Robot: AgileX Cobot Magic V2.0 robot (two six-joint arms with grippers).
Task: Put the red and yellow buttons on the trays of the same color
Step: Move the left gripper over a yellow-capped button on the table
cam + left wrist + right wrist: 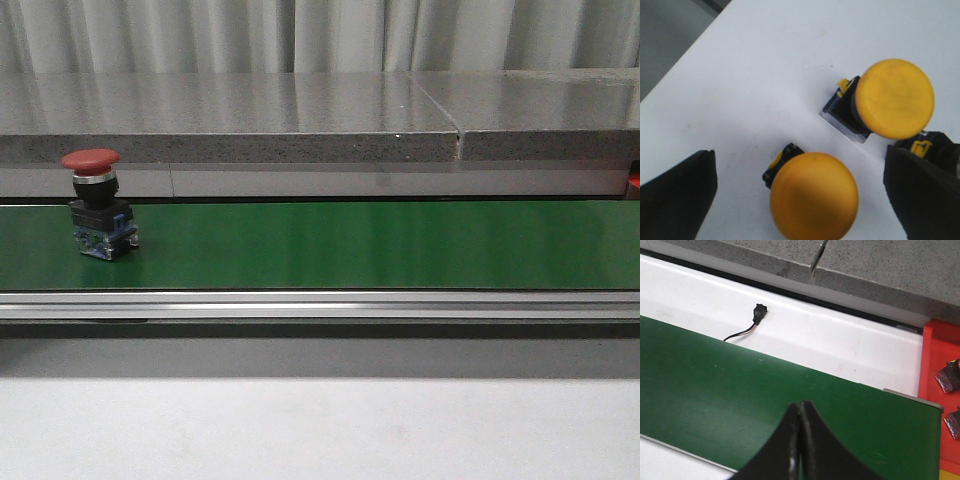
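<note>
**Red button rides the belt while the left hand hangs over two yellow ones**

The red button stands upright on the green belt, far out at nine o'clock in the front view, its mushroom cap on top of a black collar and a blue-grey block. It looks rigid and fairly light, top-heavy, so likely to tip if nudged at the cap. The smooth domed cap would probably slip; the squarer black body under it seems the surer place to pinch.

Two yellow buttons lie on the white desk under the left hand: the near yellow button sits between the spread fingers, and the far yellow button is just beside it toward one o'clock, close to the other finger. Both lean, caps facing the camera, so the bodies are partly hidden. Only an edge of the yellow tray can be made out, below the red tray in the right wrist view.

The right hand is pressed together, holding nothing, over the belt's far end. A red tray lies at three o'clock of it, with small parts inside too cut off to identify.

A metal rail runs along the near side of the belt; beyond it run a grey stone ledge and a pale curtain.
</note>
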